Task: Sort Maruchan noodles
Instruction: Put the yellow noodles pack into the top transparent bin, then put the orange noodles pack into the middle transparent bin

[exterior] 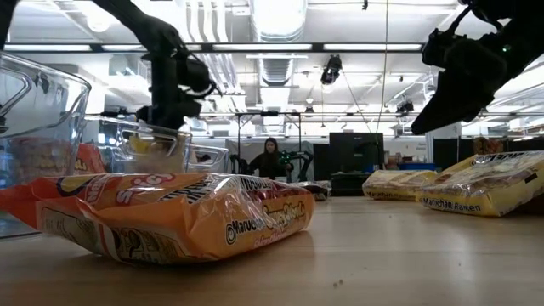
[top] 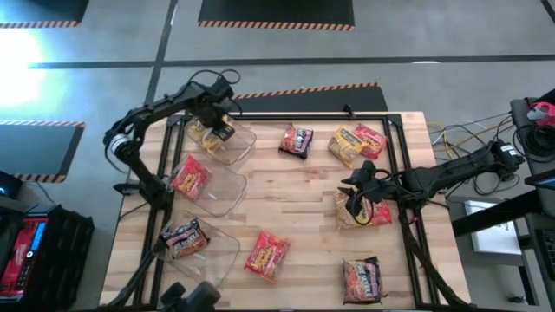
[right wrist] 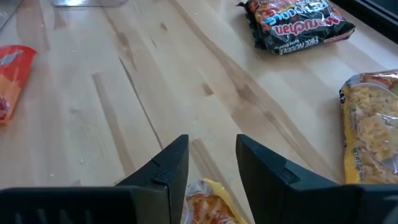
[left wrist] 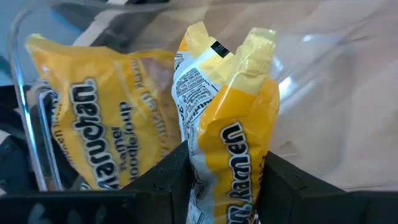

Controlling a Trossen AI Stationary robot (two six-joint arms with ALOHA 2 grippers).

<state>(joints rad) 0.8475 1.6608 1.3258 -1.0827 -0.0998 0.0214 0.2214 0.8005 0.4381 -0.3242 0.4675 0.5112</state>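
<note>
Noodle packets: one held over the far bin, one under the right gripper

Left gripper [top: 217,124] is clamped on a yellow packet [left wrist: 239,134] over the far clear bin [top: 238,149] — another yellow packet [left wrist: 93,134] lies inside it. Right gripper [right wrist: 211,163] hovers with fingers apart just above a yellow packet on the table [top: 364,212]. Middle bin [top: 227,192] holds a red packet [top: 189,177] and near bin [top: 221,256] a dark one [top: 182,237] — other packets lie loose on the table [top: 295,195].

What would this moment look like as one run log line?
left end effector: shut on yellow packet, over far bin | right end effector: open, above yellow packet on table
</note>
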